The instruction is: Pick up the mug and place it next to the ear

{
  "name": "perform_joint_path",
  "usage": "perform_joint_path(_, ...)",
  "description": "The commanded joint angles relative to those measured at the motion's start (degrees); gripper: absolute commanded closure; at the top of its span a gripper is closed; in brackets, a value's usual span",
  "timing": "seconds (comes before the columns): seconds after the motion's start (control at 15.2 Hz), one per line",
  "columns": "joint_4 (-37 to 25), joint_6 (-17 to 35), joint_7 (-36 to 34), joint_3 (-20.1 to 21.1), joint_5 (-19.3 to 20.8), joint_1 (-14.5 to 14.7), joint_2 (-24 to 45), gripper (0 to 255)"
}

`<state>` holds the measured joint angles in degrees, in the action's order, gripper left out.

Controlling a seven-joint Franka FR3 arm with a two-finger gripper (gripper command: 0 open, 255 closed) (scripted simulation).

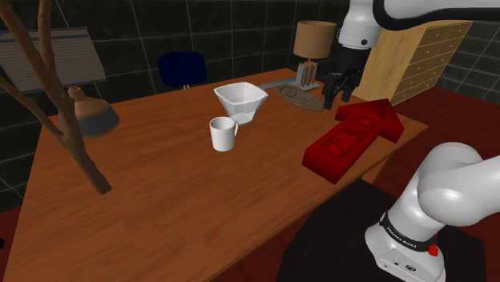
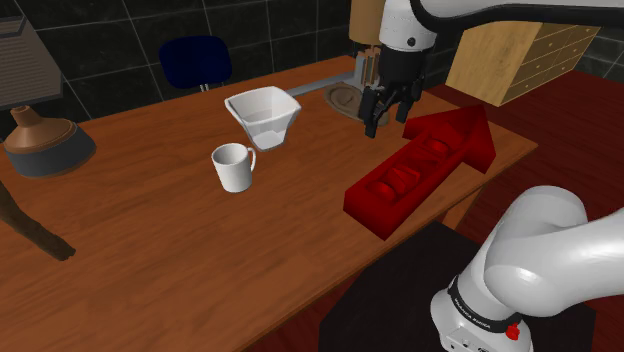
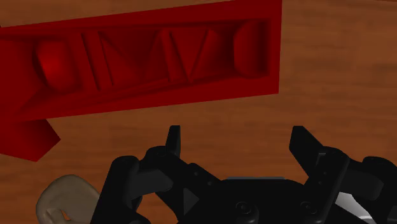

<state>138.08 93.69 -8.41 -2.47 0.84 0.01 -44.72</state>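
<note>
Jaws hung wide apart and empty over the desk [image 1: 160, 200] between the red arrow block [image 1: 352, 136] and beige ear [image 1: 301, 98], and we logged the white mug [image 1: 223, 134] upright well apart mid-desk, so reaching risked clipping the white bowl [image 1: 240, 100] just beside it.

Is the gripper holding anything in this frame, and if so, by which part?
Nothing is held. The gripper is open over bare wood, and the white mug stands apart on the table.

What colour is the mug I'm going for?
The mug is plain white with no pattern. It shows best in the second exterior view.
</note>
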Motion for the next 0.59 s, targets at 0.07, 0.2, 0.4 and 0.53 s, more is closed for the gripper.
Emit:
perform_joint_path(0.07,-0.71,1.07,-0.76,0.77,-0.47,0.4,1.89,0)
perform_joint_path(0.2,-2.36,3.1,-2.26,2.26,-1.28,1.12,5.76,0)
perform_joint_path(0.4,-5.35,5.8,-4.45,4.41,-2.17,2.05,11.75,0)
perform_joint_path(0.53,-7.7,7.34,-5.89,5.78,-2.55,2.56,15.83,0)
